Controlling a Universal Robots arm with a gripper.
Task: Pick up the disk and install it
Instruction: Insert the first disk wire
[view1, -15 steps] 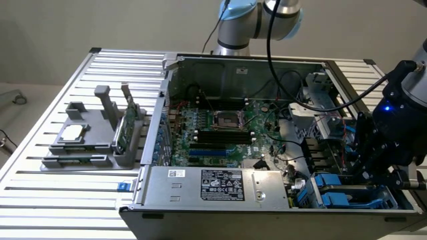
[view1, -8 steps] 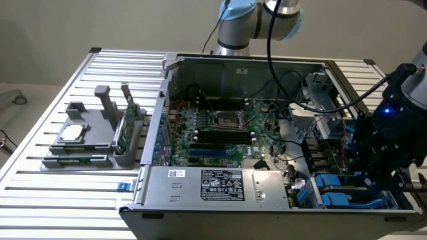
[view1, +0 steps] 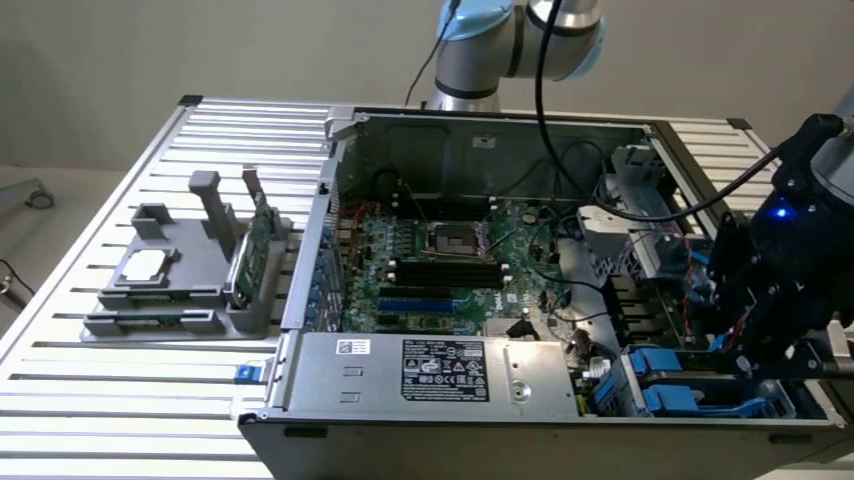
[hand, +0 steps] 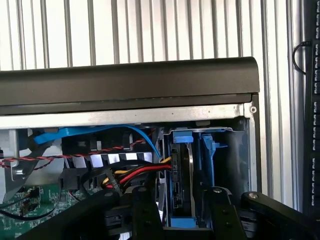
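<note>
Pincer (view1: 763, 345) sits low over the drive bay corner of the open PC case (view1: 467, 425), at the exterior view's right, near edge. In the wrist view its two black fingers (hand: 222, 212) stand apart, one on each side of the disk (hand: 182, 180), not clamped on it: jaws parted, nothing held. The disk stands on edge inside the bay in its blue carrier (hand: 182, 137), seated in the inner slot, with another slot between it and the case's side wall, with red, yellow and black cables (hand: 135, 175) running up to it. Blue carrier parts (view1: 667, 375) also show under the pincer in the exterior view. Motherboard (view1: 441, 270) lies mid-case. A grey parts holder (view1: 180, 280) rests on the slatted surface (view1: 120, 400), well apart at the exterior view's left.
</note>
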